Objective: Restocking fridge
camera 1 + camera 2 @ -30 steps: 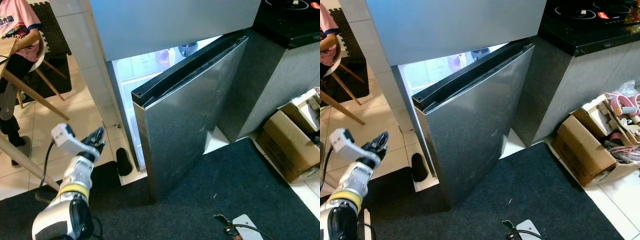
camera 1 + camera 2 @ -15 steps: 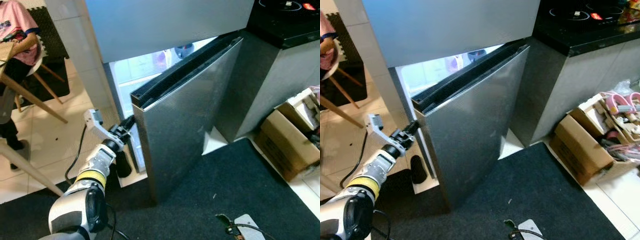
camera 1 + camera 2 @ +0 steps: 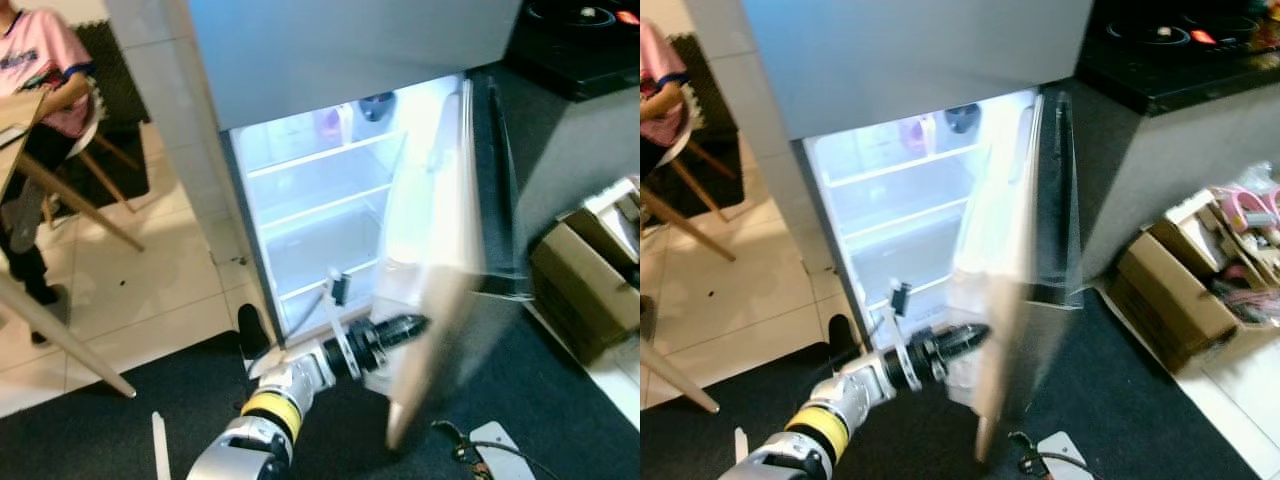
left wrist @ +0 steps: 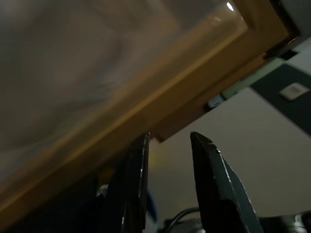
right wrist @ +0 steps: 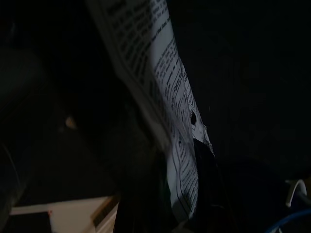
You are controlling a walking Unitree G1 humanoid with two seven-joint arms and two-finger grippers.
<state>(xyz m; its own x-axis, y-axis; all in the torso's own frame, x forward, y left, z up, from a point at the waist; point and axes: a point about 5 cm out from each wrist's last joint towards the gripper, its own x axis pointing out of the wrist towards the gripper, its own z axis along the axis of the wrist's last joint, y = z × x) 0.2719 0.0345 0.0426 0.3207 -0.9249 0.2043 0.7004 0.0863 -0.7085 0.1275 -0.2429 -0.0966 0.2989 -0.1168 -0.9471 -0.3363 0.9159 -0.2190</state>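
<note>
The fridge's lower door [image 3: 440,270] stands swung wide and is blurred with motion. The lit compartment [image 3: 320,210] shows white shelves, with a pink bottle [image 3: 330,122] and a dark blue item [image 3: 376,102] on the top shelf. My left gripper [image 3: 408,325] reaches low across the opening, its tips against the door's inner face. In the left wrist view its black fingers [image 4: 137,165] stand a little apart with nothing between them, close under the door's pale edge. The right wrist view is very dark, with a printed package held in my right gripper.
A person in a pink shirt [image 3: 45,55] sits at the far left by slanted wooden table legs [image 3: 70,345]. Cardboard boxes [image 3: 585,290] and a black counter [image 3: 580,40] stand to the right. A black slipper [image 3: 250,328] lies on the pale floor by the dark mat, and a white part of my right arm shows above the mat.
The fridge door has swung from half open to wide open. My left gripper went from the door's free edge to low inside the opening, against the door's inner face.
</note>
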